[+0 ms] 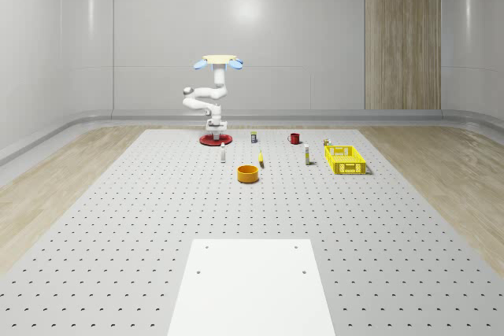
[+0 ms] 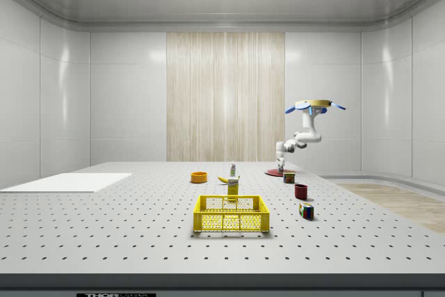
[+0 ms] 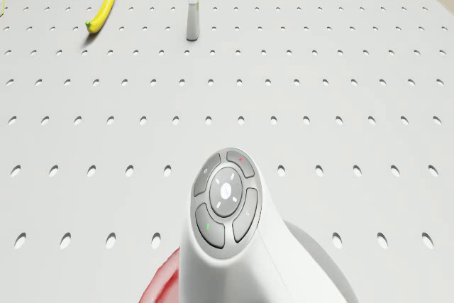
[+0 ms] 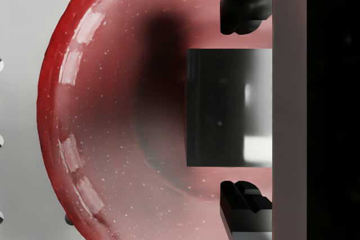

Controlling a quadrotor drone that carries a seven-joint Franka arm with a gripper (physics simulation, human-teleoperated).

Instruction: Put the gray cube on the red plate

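Black fingertips (image 4: 244,7) flanked the gray cube (image 4: 228,108) with slim gaps either side, the gripper (image 4: 244,108) spread, not pinching. Directly beneath lay the red plate (image 4: 90,111), cube seemingly resting there, while the drone (image 1: 218,60) hovered above the plate, arm folded downward.

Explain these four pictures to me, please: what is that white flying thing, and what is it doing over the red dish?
It is a simulated drone carrying a white arm. It hovers above the red plate. One picture shows the whole table, one looks from the side, one from the drone, one from the wrist. The gripper sits low over the plate with the gray cube between its fingers. Elsewhere lie a banana, an orange bowl, a red mug and a yellow crate.
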